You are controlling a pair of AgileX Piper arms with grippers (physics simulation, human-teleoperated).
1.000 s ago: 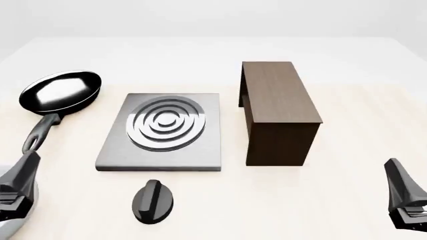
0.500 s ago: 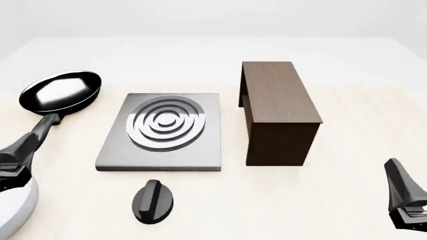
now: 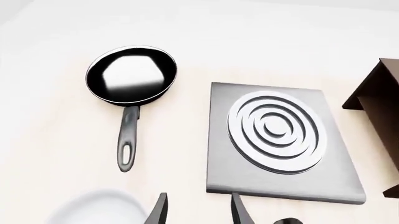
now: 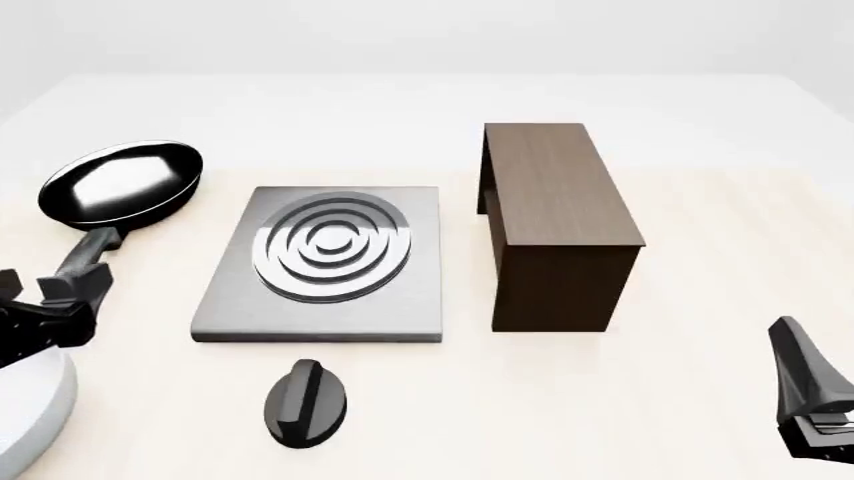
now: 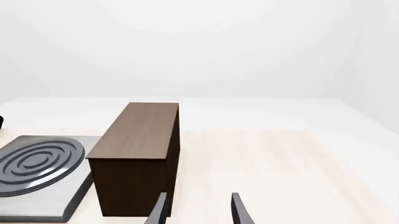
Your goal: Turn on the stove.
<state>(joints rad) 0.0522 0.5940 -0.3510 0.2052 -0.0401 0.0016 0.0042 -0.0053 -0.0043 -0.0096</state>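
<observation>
The stove (image 4: 320,262) is a flat grey slab with concentric burner rings, lying left of the table's middle. Its black teardrop knob (image 4: 306,402) sits apart on the table just in front of the slab. My left gripper (image 4: 51,300) hovers at the left edge, level with the slab's near half and well left of the knob. In the left wrist view this gripper (image 3: 198,212) is open and empty, left of the stove (image 3: 274,140), with the knob (image 3: 287,220) barely showing. My right gripper (image 4: 805,390) stays low at the far right; seen from its wrist, the right gripper (image 5: 198,212) is open and empty.
A black frying pan (image 4: 123,183) lies left of the stove, its handle (image 4: 83,262) pointing toward my left gripper. A tall dark-brown wooden box (image 4: 554,225) stands right of the stove. A white plate lies in the lower left corner.
My left gripper has risen and swung forward from the lower left corner to beside the pan handle's end. The right arm and all objects have stayed still.
</observation>
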